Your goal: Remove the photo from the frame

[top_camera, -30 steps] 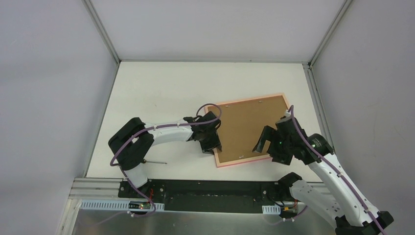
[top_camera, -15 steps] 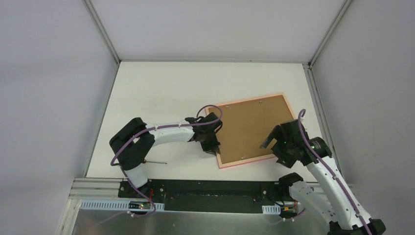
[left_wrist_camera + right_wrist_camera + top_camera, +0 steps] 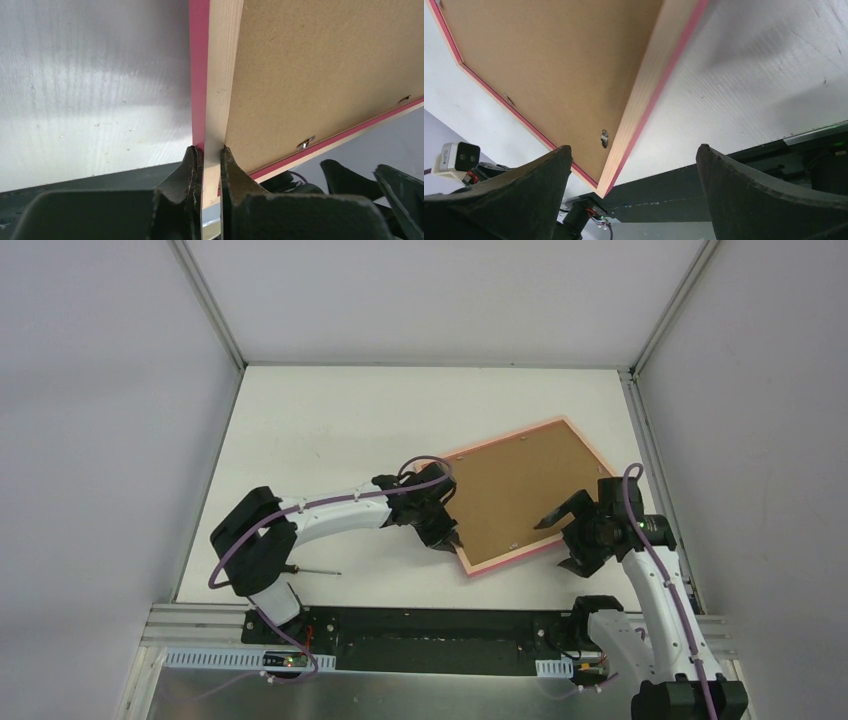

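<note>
The pink frame (image 3: 512, 557) is face down, so only the photo's brown board backing (image 3: 520, 490) shows; the printed side is hidden. My left gripper (image 3: 447, 538) is shut on the frame's left edge near its near corner, lifting and tilting it. In the left wrist view the fingers (image 3: 211, 155) pinch the pink and pale wood edge (image 3: 200, 75) beside the backing (image 3: 325, 65). My right gripper (image 3: 563, 540) is open wide and empty at the frame's near right side. In the right wrist view (image 3: 633, 147) the frame's corner (image 3: 659, 85) and backing (image 3: 554, 65) hang between the open fingers without touching them.
Small metal retaining tabs (image 3: 305, 143) (image 3: 604, 135) sit on the backing's edge. The screwdriver's thin shaft (image 3: 318, 569) lies on the white table (image 3: 330, 430) left of the frame, by the left arm's base. The black rail (image 3: 440, 625) runs along the near edge.
The frame has turned and risen in my left gripper, its near corner swinging right. My right arm has lowered a little, with its gripper open.
</note>
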You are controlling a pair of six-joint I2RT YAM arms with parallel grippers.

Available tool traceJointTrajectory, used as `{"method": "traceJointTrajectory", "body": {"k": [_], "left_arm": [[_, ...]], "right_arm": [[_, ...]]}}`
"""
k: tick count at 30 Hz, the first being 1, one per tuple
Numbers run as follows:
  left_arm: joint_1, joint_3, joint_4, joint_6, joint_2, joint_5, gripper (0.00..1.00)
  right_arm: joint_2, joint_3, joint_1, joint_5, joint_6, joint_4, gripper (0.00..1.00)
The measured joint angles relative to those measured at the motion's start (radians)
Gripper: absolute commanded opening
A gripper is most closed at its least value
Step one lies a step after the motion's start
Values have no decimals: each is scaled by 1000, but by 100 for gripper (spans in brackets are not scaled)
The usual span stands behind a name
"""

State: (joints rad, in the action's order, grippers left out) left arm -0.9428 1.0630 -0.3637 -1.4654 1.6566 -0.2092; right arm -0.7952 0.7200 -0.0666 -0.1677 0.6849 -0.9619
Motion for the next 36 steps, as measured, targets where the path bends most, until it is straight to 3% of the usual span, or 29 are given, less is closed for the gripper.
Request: {"method": "traceJointTrajectory", "body": {"k": [7, 12, 22, 26, 34, 36], "left_arm": [[2, 0, -2, -73, -29, -5, 0], [2, 1, -2, -93, -29, -24, 0], [2, 42, -23, -112, -27, -71, 0], [2, 71, -40, -133, -20, -86, 0], [2, 96, -42, -148, 6, -105, 0], [2, 96, -42, -148, 6, -105, 0]], "right_arm": [[-6, -12, 46, -48, 21, 26, 99], [-40, -63, 101, -135, 61, 161, 99], [-157, -187, 303, -301, 74, 458, 86], [-188, -211, 312, -346, 71, 546, 70], [-205, -217, 320, -395, 73, 663, 70], [-205, -220, 320, -398, 74, 682, 49]]}}
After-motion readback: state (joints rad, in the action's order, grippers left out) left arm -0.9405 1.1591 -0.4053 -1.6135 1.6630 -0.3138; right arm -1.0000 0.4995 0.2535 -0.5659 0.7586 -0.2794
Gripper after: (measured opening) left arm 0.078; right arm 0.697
